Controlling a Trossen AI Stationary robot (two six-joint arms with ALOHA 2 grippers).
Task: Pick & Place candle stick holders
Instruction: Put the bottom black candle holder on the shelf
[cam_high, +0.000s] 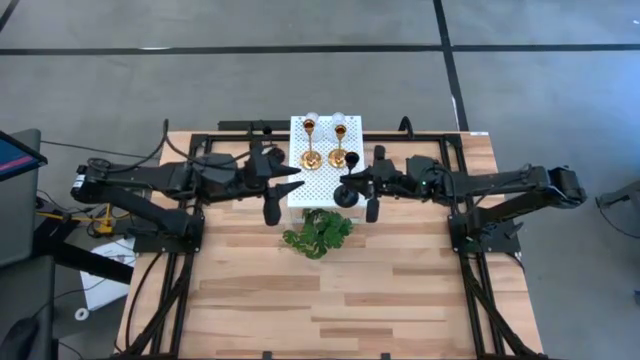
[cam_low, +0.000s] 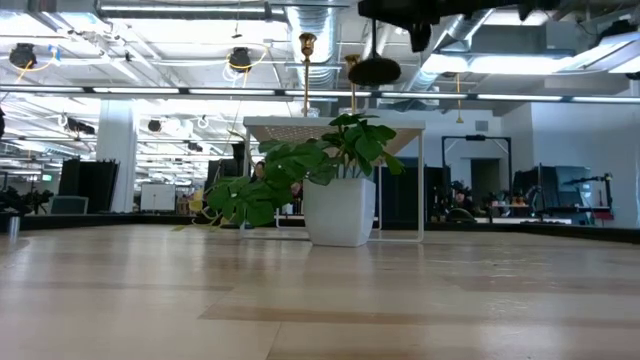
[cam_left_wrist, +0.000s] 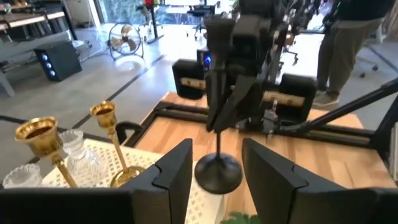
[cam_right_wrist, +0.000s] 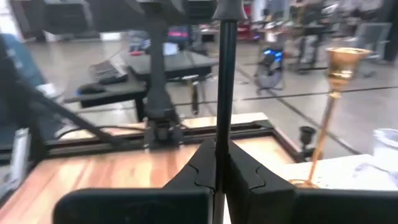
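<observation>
High view: a wooden table (cam_high: 330, 300) fills the lower centre of the frame. At upper centre sits a white stand (cam_high: 325, 185) with two gold holders (cam_high: 323, 143) side by side on it and two clear glass holders (cam_high: 325, 118) just behind them. A leafy plant (cam_high: 318, 233) lies just below the stand. The left gripper (cam_high: 292, 186) reaches in from the left; the right gripper (cam_high: 350, 185) reaches in from the right, holding a black holder (cam_high: 346, 193) over the stand's lower right part.

Low view: the plant's white pot (cam_low: 340, 212) stands at centre in front of the stand. The gold holders rise at upper centre, and the black holder's round base (cam_low: 374, 70) hangs in the air beside them, under an arm at the top edge.

Left wrist view: the left gripper's fingers (cam_left_wrist: 177, 171) stand partly apart and hold nothing. Between them, farther off, the black holder hangs from the right gripper, its base just above the stand.

Right wrist view: the right gripper's fingers (cam_right_wrist: 249, 174) are clamped tight on the black holder's thin stem, which runs straight up the centre. A gold holder stands at right.

Risk, as a judgement: the stem is thin and smooth, so the holder could slip or swing in the grip. Lowered off-level, its base could tip, or it could knock the nearby gold holders over.
</observation>
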